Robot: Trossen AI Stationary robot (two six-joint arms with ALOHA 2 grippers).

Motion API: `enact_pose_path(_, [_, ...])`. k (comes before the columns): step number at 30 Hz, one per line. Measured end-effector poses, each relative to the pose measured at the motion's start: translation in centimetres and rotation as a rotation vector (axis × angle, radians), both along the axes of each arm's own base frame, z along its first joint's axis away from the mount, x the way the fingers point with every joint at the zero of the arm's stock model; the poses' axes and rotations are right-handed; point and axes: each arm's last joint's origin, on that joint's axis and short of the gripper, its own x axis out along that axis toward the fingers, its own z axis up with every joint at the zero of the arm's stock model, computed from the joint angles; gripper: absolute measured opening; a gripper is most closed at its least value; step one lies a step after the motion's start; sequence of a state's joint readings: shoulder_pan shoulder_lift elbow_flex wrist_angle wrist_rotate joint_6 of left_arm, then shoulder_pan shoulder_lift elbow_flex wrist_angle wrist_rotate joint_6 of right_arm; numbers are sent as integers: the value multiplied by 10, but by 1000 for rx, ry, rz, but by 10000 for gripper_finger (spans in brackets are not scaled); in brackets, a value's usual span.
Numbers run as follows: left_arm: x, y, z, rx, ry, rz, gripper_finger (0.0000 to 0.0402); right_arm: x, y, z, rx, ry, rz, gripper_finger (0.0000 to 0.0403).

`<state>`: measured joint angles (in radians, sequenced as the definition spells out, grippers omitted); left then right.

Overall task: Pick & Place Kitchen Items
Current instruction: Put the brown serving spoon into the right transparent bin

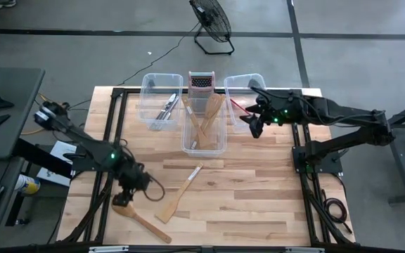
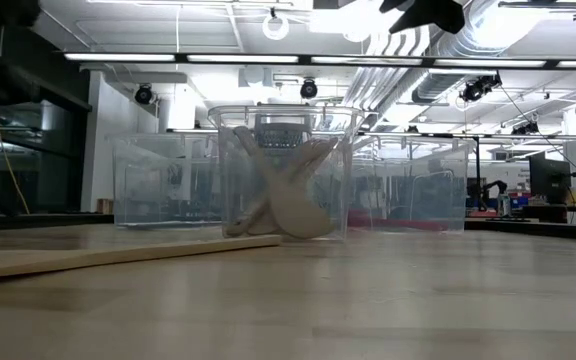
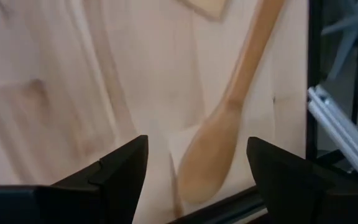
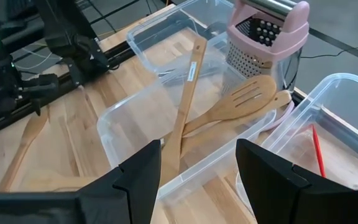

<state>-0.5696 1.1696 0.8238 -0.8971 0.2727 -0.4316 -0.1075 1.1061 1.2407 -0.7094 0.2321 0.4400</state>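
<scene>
Hovering low over the table's near-left corner, the left gripper point(image 1: 126, 199) stands directly above the bowl end of a wooden spoon point(image 1: 140, 221), well left of and nearer than the middle bin point(image 1: 204, 144). In the left wrist view its fingers point(image 3: 120, 171) are spread wide with the spoon's bowl point(image 3: 207, 158) lying flat on the table between them; nothing is pinched, and contact with the spoon cannot be confirmed. The straddling stance suggests the spoon is the item in hand for pick-up.

Just right of that spoon a wooden spatula point(image 1: 173, 204) lies loose on the table, in front of the middle bin and not yet sorted.

The left bin point(image 1: 146, 105), beside the middle bin, holds silver metal cutlery point(image 1: 166, 110). The middle bin holds several wooden utensils point(image 4: 229, 112) leaning crosswise against its walls, probably because they are longer than the bin floor. The grater point(image 1: 202, 82) stands upright just behind it.

The right bin point(image 1: 232, 84), on the other side of the middle bin, contains a thin red object point(image 4: 317, 151). The right gripper point(image 1: 255, 126) hangs above this bin's near edge, fingers point(image 4: 138, 180) parted and empty, apparently waiting.
</scene>
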Motion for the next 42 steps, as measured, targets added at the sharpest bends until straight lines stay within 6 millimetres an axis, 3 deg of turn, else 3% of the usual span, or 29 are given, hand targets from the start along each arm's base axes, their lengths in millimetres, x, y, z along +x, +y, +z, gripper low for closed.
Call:
enact_pose_path(6, [0, -31, -17, 5, 76, 24, 271, 0, 6, -1, 3, 16, 28, 201])
enact_pose_path(15, [-10, -70, -32, 62, -15, -34, 271, 0, 15, -2, 27, 5, 18, 201])
enact_pose_path(28, [-18, -102, -55, 118, -104, -114, 271, 0, 17, -1, 31, -6, -28, 201])
enact_pose_path(42, [-9, -115, -81, 172, -148, -207, 271, 0, 17, -2, 57, -8, -50, 201])
